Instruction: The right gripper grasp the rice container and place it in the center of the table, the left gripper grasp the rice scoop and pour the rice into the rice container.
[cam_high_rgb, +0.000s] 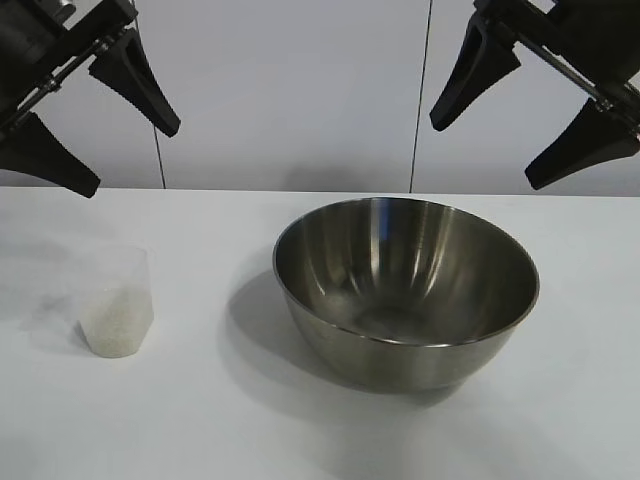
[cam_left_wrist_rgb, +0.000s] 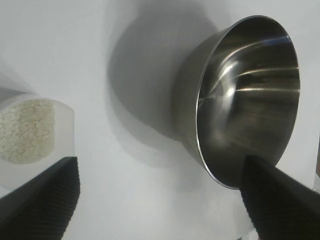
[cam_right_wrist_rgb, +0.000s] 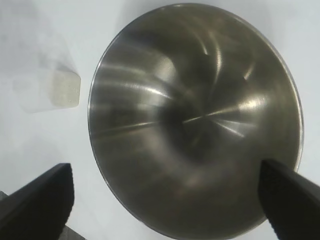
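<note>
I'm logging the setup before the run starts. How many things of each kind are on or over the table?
Steel rice container: 1
Clear plastic rice scoop, holding rice: 1
Black pincers, both open above the table: 2 (left gripper, right gripper)
Total: 4

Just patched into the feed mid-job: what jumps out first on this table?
The rice container dominates: a big shiny steel bowl, empty, standing upright on the table slightly right of centre. Well to its left stands the rice scoop, a small clear cup with the rice filling its lower part. The left gripper and right gripper both hang open above, holding nothing.
</note>
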